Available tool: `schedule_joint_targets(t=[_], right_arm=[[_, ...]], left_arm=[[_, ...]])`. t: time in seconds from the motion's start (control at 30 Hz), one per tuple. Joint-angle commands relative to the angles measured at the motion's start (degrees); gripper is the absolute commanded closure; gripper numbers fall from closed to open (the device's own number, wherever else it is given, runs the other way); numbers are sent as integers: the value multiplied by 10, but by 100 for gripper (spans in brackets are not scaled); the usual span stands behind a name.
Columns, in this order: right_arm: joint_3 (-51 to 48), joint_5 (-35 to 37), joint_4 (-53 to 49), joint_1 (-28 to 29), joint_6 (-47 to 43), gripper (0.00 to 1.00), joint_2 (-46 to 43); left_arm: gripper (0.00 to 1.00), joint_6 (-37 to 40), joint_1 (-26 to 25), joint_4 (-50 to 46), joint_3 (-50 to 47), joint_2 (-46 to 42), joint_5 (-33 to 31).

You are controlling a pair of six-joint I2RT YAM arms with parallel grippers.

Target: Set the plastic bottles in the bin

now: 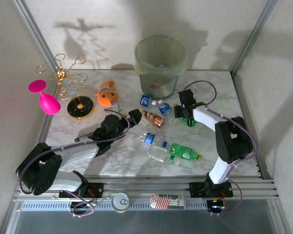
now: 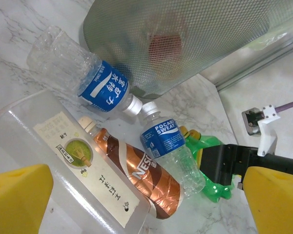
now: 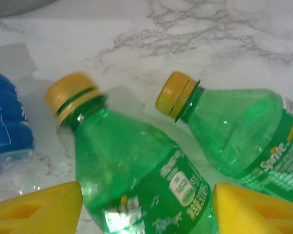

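The pale-green bin point(image 1: 160, 63) stands at the back centre; its mesh wall point(image 2: 185, 39) fills the top of the left wrist view. My left gripper point(image 1: 134, 116) is open, its yellow pads point(image 2: 17, 200) wide apart around a clear matcha-label bottle point(image 2: 63, 161) and a copper Nescafe bottle point(image 2: 141, 168). A Pocari Sweat bottle point(image 2: 168, 151) and a blue-label clear bottle point(image 2: 102, 87) lie just beyond. My right gripper point(image 1: 183, 113) is open and straddles a green bottle point(image 3: 136, 180) with a yellow cap; a second green bottle point(image 3: 244, 131) lies beside it.
More bottles lie nearer the front: a clear one with a blue label point(image 1: 149, 139) and a green Sprite bottle point(image 1: 185, 152). At the left are a pink wine glass point(image 1: 44, 100), a gold wire rack point(image 1: 68, 78) and an orange plush toy point(image 1: 106, 93). A can point(image 1: 120, 201) rests on the front rail.
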Motion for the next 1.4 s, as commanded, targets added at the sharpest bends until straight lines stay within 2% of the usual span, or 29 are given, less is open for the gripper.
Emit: schedule_joint_targets(t=[0.0,0.2,0.73,1.03,1.37], right_arm=[[-35,-28,-10,0,20,29,-29],[-78,-35,8,0,33,29,-54],[-70,-21,36,0,43,30,-2],[-78,-27,43,0,44,44,-32],[-98,-56,72,-2,48,48,-109]], left_arm=[[0,-13,-5,21,15,14,11],[1,-17,-5,25,28,33,24],[1,-23,-11,6,34,20,13],[0,-24,-12,5,44,24,12],[1,-25,-13,8,39,23,11]])
